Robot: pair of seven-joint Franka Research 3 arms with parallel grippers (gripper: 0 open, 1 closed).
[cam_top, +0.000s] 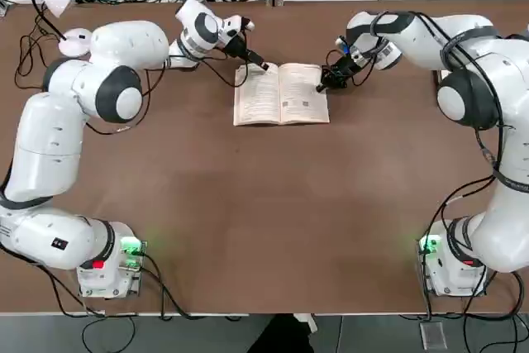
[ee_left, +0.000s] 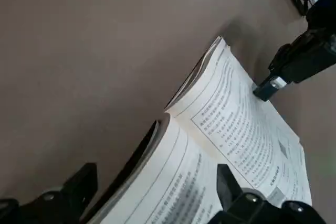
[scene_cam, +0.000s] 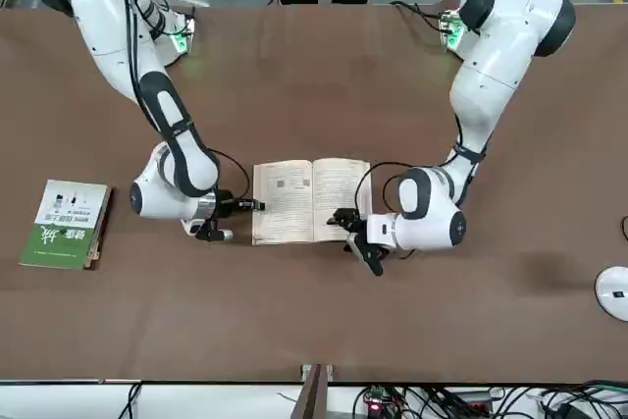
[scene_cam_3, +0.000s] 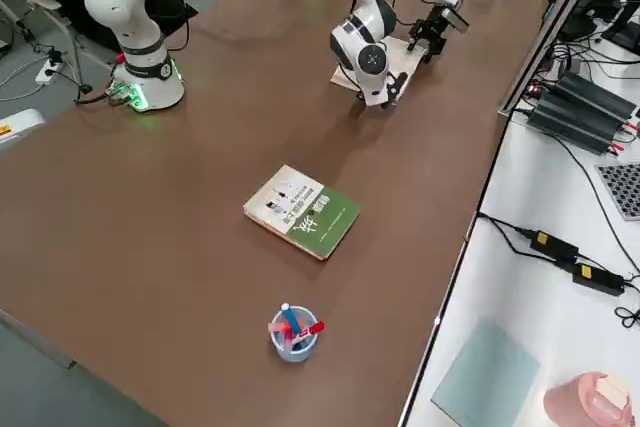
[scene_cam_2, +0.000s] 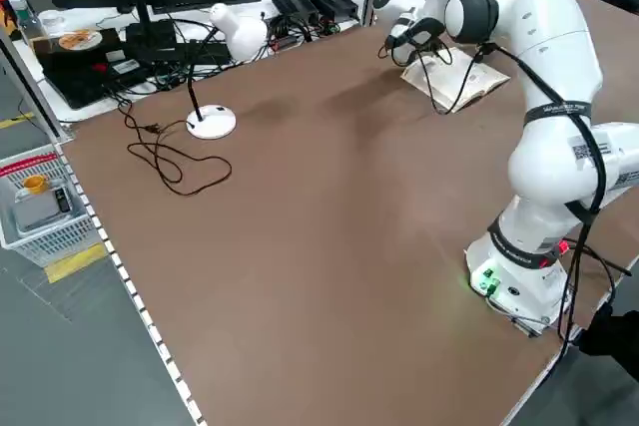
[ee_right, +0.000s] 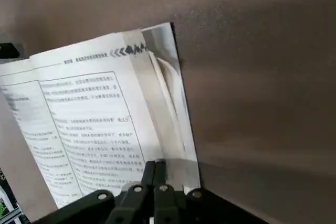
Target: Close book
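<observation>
We are looking at the book lying open, pages up, on the table, close to the far edge and around the middle of its length. Its two halves are spreading sideways, so the long axis of the open book is running roughly parallel to that far edge, while the spine is running across it, from the near side toward the far side.

We are finding the right gripper clenched, with nothing between its fingers, low at the outer margin of the right-hand half; from there the spine is lying to its left. The left gripper is standing released, its fingers apart above the left-hand half, toward the book's far left corner, with the spine to its right. Whether either one is touching paper, we are unable to tell.

So we are judging the right gripper to be the nearer to the right outer edge, and the left to the opposite half. For closing, we are needing one outer edge lifted, cover included, and carried sideways over the spine, toward the other arm. We are reckoning that a tip catching only loose pages would be leaving the cover flat on the table.
</observation>
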